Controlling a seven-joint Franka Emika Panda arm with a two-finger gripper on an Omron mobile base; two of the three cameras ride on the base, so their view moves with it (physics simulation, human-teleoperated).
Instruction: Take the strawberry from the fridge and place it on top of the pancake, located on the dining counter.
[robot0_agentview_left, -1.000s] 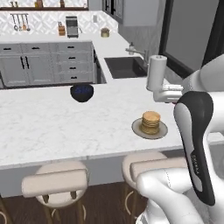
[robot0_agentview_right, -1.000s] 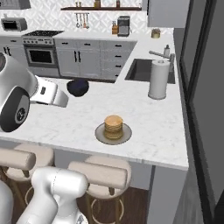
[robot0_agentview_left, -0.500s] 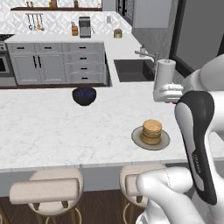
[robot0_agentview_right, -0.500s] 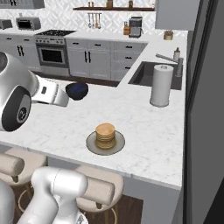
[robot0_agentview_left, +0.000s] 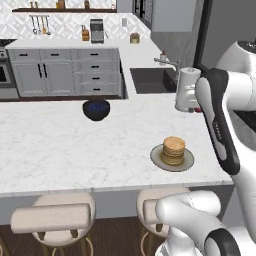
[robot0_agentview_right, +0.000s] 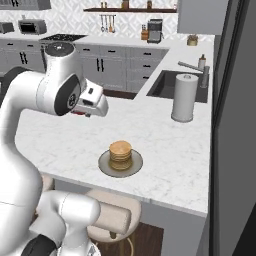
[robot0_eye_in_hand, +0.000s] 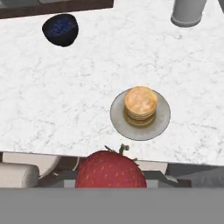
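Note:
In the hand view the dark-red strawberry (robot0_eye_in_hand: 110, 170) sits at the bottom, with my gripper (robot0_eye_in_hand: 110, 181) shut on it and its fingertips showing on either side of the berry. Below and ahead lies the pancake (robot0_eye_in_hand: 141, 104), a short golden stack on a round grey plate (robot0_eye_in_hand: 119, 119) on the white marble dining counter (robot0_eye_in_hand: 65, 96). From the right base view my gripper (robot0_agentview_right: 82, 111) hangs above the counter, up and left of the pancake (robot0_agentview_right: 120, 154). In the left base view the pancake (robot0_agentview_left: 174, 149) lies near the counter's front right. A dark-framed grey window rises at the right.
A dark blue-black bowl (robot0_agentview_left: 96, 109) stands mid-counter, left of the pancake. A white paper-towel roll (robot0_agentview_right: 183, 97) stands by the sink (robot0_agentview_right: 170, 85). Beige stools (robot0_agentview_left: 52, 217) line the counter's front edge. Grey cabinets (robot0_agentview_left: 65, 75) run along the back wall.
Both base views have shifted, so the base has driven; the pancake now sits elsewhere in each picture. The arm has risen higher over the counter. The gripper stays shut on the strawberry.

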